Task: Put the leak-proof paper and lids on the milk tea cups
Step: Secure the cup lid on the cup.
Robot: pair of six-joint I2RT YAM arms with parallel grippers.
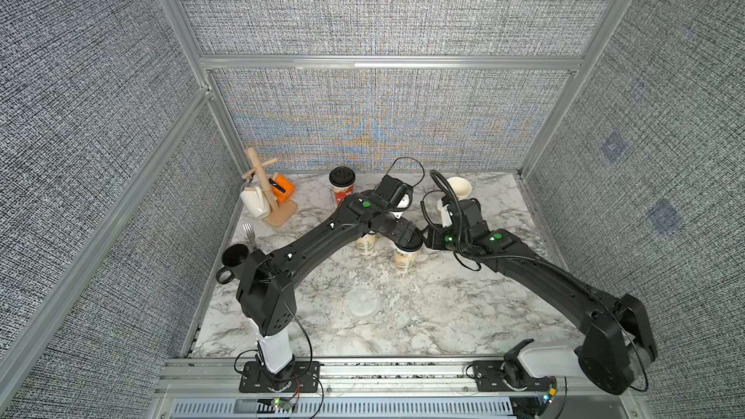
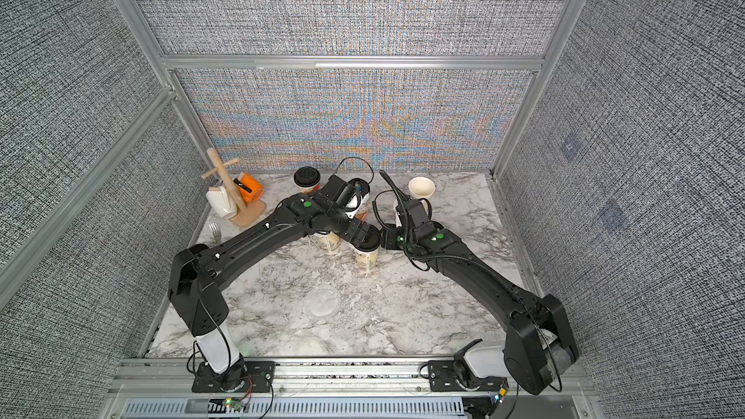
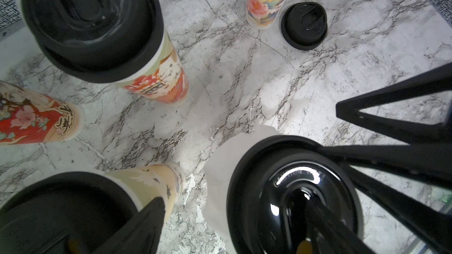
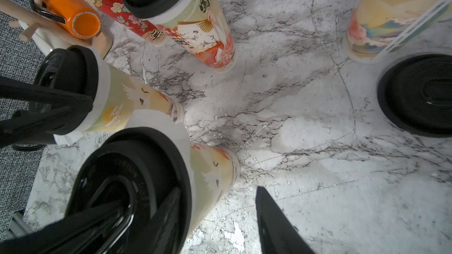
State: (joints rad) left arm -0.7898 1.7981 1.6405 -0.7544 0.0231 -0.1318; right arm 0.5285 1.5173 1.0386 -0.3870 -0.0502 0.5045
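Several printed milk tea cups stand mid-table, most capped with black lids. Whitish leak-proof paper sticks out under the lid of the nearest lidded cup. My left gripper is open, one finger by a neighbouring lidded cup and the other over this lid. The right gripper is open too: one finger lies on the lid, the other hangs clear beside the cup. An uncapped cup stands at the back right. One loose paper disc lies flat near the front.
A loose black lid lies by the uncapped cup. At the back left a wooden mug tree holds an orange and a white mug. A black mug and a fork sit at the left edge. Walls enclose three sides.
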